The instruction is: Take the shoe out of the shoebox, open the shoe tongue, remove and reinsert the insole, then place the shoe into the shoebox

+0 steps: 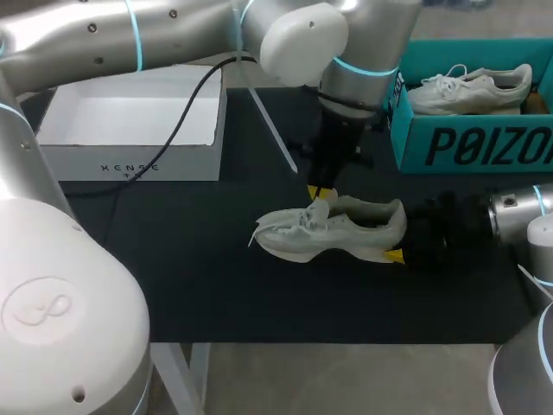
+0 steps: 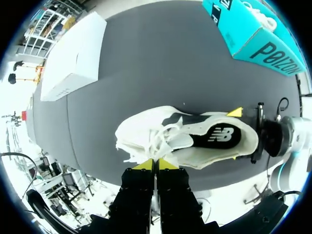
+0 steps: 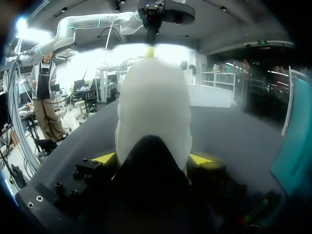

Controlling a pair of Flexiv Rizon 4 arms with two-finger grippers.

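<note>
A white running shoe (image 1: pixel 337 229) stands on its sole in the middle of the black mat, toe to the left. My left gripper (image 1: pixel 318 192) comes down from above onto its lace area. In the left wrist view, the yellow tips (image 2: pixel 156 164) are pressed together on the white tongue edge beside the laces of the shoe (image 2: pixel 185 136). My right gripper (image 1: pixel 397 235) reaches in from the right. Its fingers press both sides of the heel, with the shoe (image 3: pixel 153 107) standing out ahead of it. The open white shoebox (image 1: pixel 130 160) sits at the back left.
A teal box (image 1: pixel 467 147) with another white shoe (image 1: pixel 471 86) in it stands at the back right, close to my left arm's wrist. The black mat (image 1: pixel 199 277) ends at the table's front edge. A black cable hangs from my left arm over the white box.
</note>
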